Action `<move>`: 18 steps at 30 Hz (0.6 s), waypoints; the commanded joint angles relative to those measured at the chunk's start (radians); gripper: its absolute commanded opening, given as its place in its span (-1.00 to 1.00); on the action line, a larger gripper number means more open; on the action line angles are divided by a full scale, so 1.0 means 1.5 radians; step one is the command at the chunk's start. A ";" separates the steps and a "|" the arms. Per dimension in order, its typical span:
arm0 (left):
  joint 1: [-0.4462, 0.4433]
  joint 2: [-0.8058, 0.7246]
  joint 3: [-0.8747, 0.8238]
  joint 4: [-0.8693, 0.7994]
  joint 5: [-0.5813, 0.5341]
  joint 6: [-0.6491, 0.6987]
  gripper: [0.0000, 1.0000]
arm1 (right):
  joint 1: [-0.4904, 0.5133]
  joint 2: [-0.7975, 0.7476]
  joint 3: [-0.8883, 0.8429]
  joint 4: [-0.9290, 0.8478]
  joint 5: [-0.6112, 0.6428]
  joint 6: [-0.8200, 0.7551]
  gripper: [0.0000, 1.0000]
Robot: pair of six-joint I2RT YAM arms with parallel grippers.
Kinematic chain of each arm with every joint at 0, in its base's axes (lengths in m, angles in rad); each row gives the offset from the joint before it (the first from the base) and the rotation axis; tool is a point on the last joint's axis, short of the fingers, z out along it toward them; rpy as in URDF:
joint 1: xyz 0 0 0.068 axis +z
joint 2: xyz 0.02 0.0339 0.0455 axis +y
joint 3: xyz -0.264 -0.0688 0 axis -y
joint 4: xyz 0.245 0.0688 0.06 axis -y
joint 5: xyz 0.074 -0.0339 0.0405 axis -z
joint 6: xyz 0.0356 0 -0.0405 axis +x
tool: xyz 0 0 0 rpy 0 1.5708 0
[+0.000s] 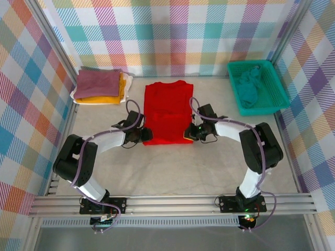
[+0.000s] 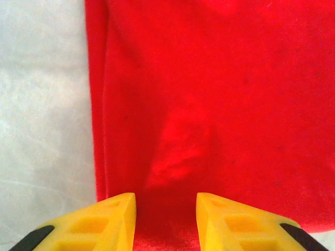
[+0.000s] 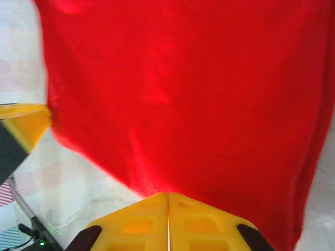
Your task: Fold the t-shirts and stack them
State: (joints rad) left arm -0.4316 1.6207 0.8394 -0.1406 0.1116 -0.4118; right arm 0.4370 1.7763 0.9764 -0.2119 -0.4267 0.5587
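A bright red t-shirt (image 1: 167,111) lies flat mid-table, partly folded into a rectangle. My left gripper (image 1: 145,135) is at its near left corner; in the left wrist view the yellow jaws (image 2: 166,201) stand apart with red cloth (image 2: 209,104) lying in the gap. My right gripper (image 1: 189,133) is at the near right corner. Its jaws (image 3: 168,196) are pressed together at the edge of the red cloth (image 3: 183,94), which spreads out from the tips. Folded t-shirts are stacked at the back left, mauve (image 1: 98,82) on top of mustard yellow (image 1: 104,98).
A teal mesh basket (image 1: 277,89) at the back right holds a crumpled teal t-shirt (image 1: 248,86). Checked walls close in the back and both sides. Bare table (image 1: 167,172) lies between the red shirt and the arm bases.
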 commanded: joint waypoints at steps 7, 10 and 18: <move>0.001 -0.007 -0.031 0.013 -0.028 -0.021 -0.35 | -0.005 0.000 -0.006 -0.010 0.029 -0.006 -0.83; 0.001 -0.037 0.024 -0.024 -0.040 -0.001 -0.30 | -0.004 -0.024 0.039 -0.043 0.029 -0.014 -0.69; 0.017 0.118 0.245 -0.040 -0.016 0.055 -0.29 | -0.008 0.071 0.209 -0.051 0.028 -0.002 -0.63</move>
State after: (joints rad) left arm -0.4240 1.7069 1.1526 -0.1822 0.0776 -0.3710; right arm 0.4313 1.8164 1.2373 -0.2771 -0.3935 0.5606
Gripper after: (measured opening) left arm 0.357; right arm 0.189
